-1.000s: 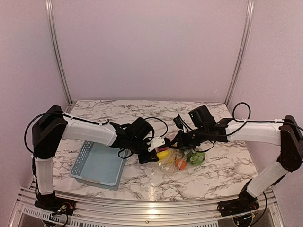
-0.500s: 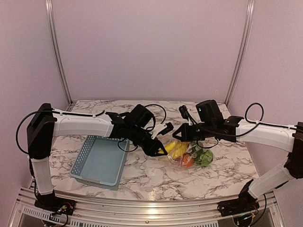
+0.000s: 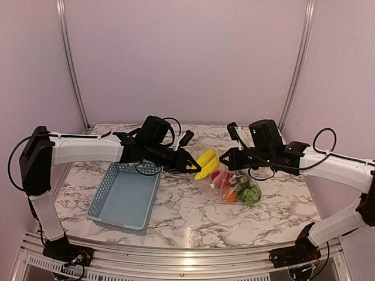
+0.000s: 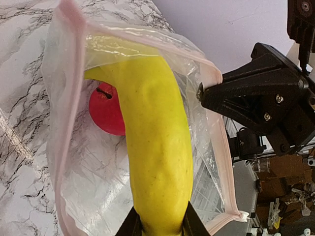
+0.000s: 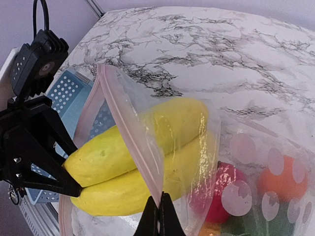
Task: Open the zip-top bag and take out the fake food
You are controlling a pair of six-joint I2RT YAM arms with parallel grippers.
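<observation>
Nearest the arm bases, at the left front of the marble table [image 3: 176, 219], sits a light blue perforated basket [image 3: 124, 199], upright, with the left forearm passing over its far edge. Beyond it, toward the middle of the table, the left gripper [image 3: 195, 167] has its jaws clamped on the near end of the yellow banana [image 4: 157, 162], one finger pressed to each side. From the right wrist the banana shows as two yellow lobes lying side by side. Its held end sticks out of the open mouth of the zip-top bag [image 3: 237, 182], while its far end lies under the clear plastic, inside the pink zip rim. Just to the right, the right gripper [image 5: 158, 219] is closed tight on that rim, pinching one lip of the mouth and holding it up. The rest of the bag slopes down from there to the tabletop at centre right. Deeper in the bag, past the banana's tip, lies a red fruit [image 4: 106, 110] with a dark stem, and beside it an orange [image 5: 275, 182] and some green pieces [image 3: 252, 194], bunched at the bottom of the bag
</observation>
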